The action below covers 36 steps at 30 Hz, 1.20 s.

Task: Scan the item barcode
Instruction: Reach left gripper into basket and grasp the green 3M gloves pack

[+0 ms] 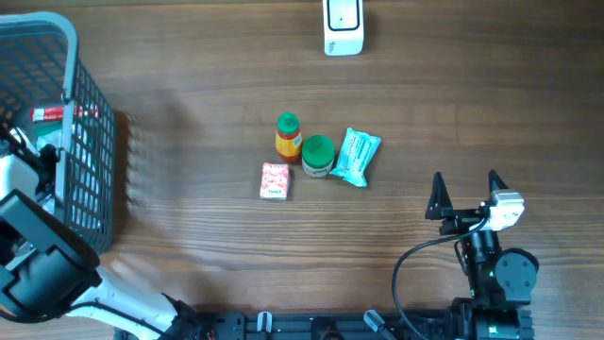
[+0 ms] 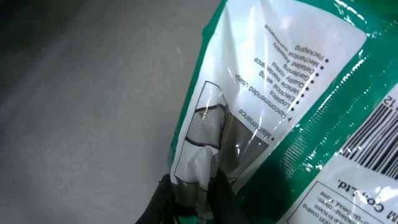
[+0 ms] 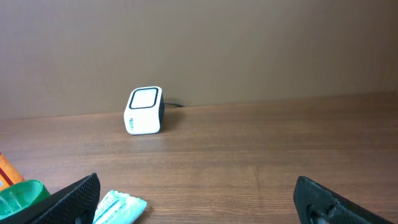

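left gripper (image 2: 189, 202) — jaws clenched on corner of green-and-white pouch (image 2: 280, 106), barcode (image 2: 373, 137) showing | right gripper (image 1: 465, 179) — jaws released, over table (image 1: 189, 264) | scanner (image 1: 343, 26) at far table edge

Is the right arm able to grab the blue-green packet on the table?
Probably yes. The right gripper is open, and the blue-green packet lies a little ahead of it with only bare table between them. The green-lidded jar sits at the packet's far side.
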{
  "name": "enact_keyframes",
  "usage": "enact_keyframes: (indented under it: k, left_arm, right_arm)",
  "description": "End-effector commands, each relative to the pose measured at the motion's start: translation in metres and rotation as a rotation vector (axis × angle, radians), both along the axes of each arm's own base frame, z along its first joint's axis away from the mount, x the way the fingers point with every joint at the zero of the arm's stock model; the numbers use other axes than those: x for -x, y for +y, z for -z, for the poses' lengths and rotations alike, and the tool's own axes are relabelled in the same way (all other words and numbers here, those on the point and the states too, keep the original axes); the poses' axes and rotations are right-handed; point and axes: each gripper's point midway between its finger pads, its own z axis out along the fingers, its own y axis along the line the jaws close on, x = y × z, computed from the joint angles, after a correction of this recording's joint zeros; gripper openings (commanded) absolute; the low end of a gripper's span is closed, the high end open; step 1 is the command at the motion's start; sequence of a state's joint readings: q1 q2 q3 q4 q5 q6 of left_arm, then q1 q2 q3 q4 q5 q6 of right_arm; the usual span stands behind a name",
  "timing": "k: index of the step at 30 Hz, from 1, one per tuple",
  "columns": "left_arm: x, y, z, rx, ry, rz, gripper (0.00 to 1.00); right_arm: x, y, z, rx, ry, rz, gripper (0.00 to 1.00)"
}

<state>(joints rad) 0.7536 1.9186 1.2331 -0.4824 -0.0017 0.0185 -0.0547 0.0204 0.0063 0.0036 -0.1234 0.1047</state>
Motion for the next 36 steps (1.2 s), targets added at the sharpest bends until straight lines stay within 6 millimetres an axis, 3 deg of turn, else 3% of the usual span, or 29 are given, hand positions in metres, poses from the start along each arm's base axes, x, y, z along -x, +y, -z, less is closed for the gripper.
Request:
enact_keyframes:
  k: [1, 7, 16, 20, 25, 28, 33, 36]
  left_arm:
    - [0.040, -0.012, 0.034, 0.040, 0.164, -0.063, 0.04]
    - [0.061, 0.027, -0.039, -0.128, 0.024, -0.468, 0.04]
    - [0.059, 0.032, -0.197, -0.353, -0.385, -0.523, 0.04]
    - [0.066, 0.024, -0.256, -0.419, -0.565, -0.563, 0.04]
    - [0.078, 0.012, -0.311, -0.439, -0.793, -0.646, 0.04]
    - [0.082, 0.002, -0.335, -0.394, -0.931, -0.696, 0.04]
    - [0.061, -0.031, -0.377, -0.267, -1.142, -0.522, 0.04]
    - [0.048, -0.058, -0.392, -0.105, -1.247, -0.439, 0.04]
  right_arm:
    - [0.000, 0.001, -0.001, -0.002, -0.006, -0.004, 1.00]
    - [0.000, 0.001, -0.001, -0.002, -0.006, -0.004, 1.00]
    - [0.000, 0.001, -0.001, -0.002, -0.006, -0.004, 0.99]
    - [0.000, 0.001, -0.001, -0.002, -0.006, -0.004, 1.00]
    - [0.000, 0.001, -0.001, -0.002, -0.006, -0.004, 1.00]
    - [0.000, 0.001, -0.001, -0.002, -0.006, -0.004, 1.00]
    - [0.000, 0.001, -0.001, -0.002, -0.006, -0.004, 1.00]
    - [0.000, 0.001, -0.001, -0.002, -0.006, -0.003, 1.00]
